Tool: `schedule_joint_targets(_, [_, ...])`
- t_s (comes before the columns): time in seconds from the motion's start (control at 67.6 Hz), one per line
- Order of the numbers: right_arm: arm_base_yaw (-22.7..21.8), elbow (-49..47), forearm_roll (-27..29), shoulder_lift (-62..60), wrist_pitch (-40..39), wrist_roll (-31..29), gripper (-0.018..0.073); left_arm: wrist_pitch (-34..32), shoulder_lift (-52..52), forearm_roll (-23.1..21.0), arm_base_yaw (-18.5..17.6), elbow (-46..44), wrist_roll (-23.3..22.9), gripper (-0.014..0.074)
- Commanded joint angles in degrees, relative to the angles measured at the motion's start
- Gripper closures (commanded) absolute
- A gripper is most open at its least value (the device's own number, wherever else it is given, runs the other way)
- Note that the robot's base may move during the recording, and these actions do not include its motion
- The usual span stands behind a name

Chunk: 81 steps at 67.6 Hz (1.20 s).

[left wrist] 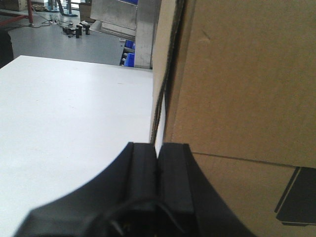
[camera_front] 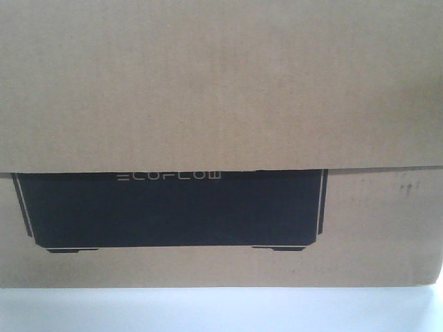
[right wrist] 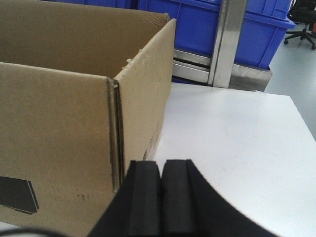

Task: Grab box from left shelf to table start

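The brown cardboard box fills the front view, its black rectangle with pale ECOFLOW lettering facing me, and it rests on the white table. In the left wrist view the box stands on the right, and my left gripper is shut with nothing between its fingers, just beside the box's left corner. In the right wrist view the box is on the left with its top open, and my right gripper is shut and empty next to its right corner. The left shelf cannot be made out in any view.
The white table stretches left of the box, and the table also spreads right of it. Blue bins and a metal rack post stand beyond the far edge. Grey floor with clutter lies behind.
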Motion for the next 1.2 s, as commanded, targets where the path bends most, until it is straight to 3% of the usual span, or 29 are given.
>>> schedule_joint_targets(0.0, [-0.27,-1.53,-0.46,0.73,-5.50,-0.26,0.0502,-5.51,-0.80,-0.71,0.07,-0.23,0.00,0.0696])
schedule_joint_targets(0.592, [-1.57,-0.47,-1.86,0.59,-7.52,-1.88,0.0502,-5.51,-0.80,-0.71,0.07,-0.23,0.00,0.0696])
schedule_joint_targets(0.858, [-8.87,13.46,0.34,-4.06,-20.69,-1.66,0.0502,-5.51,-0.80,-0.71,0.07,-0.23,0.00,0.0696])
schedule_joint_targets(1.051, [-9.13,22.92,0.34,-5.43,-27.39,1.39,0.0502,-5.51,-0.80,-0.71,0.07,-0.23,0.00,0.0696])
schedule_joint_targets(1.184, [-9.13,22.82,0.07,-5.43,-25.68,2.25,0.0502,-5.51,-0.80,-0.71,0.07,-0.23,0.00,0.0696])
